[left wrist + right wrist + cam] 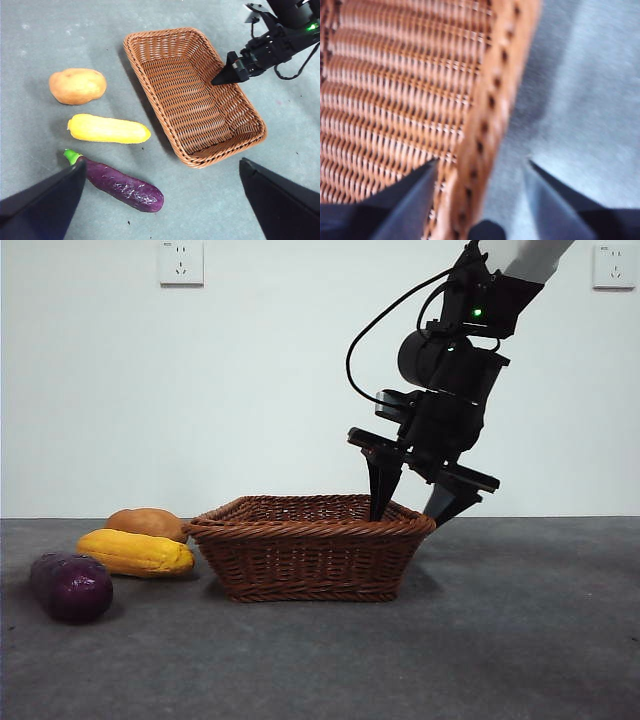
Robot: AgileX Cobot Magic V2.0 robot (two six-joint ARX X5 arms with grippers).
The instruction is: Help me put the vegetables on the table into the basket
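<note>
1. The right gripper (412,502) is being held over the basket's (310,560) rim at about 3 o'clock in the front view, its jaws spread wide and straddling the braided edge: one jaw is reaching inside the basket, the other is hanging outside over the table (520,640). Nothing is being gripped.
2. In the right wrist view the rim (490,115) is being seen running between the two dark jaws, somewhat blurred, with woven wall on one side and grey table on the other.
3. The left gripper (160,200) is being held high above the table, jaws wide apart and empty, looking down on everything.
4. The three vegetables are lying on the table outside the basket, at 9 o'clock from it in the front view, side by side and apart from one another: the potato (77,86) farthest from the front camera, the corn cob (108,129) in the middle, the eggplant (120,182) nearest.
5. The cob's and the eggplant's long axes are lying slantwise to the basket's long side; the eggplant's green stem (71,156) is pointing away from the basket.
6. The basket is reddish-brown wicker, rectangular, shallow, with sloping sides. The eggplant is glossy purple, the cob matte yellow, the potato orange-brown and oval. The table is grey and speckled.
</note>
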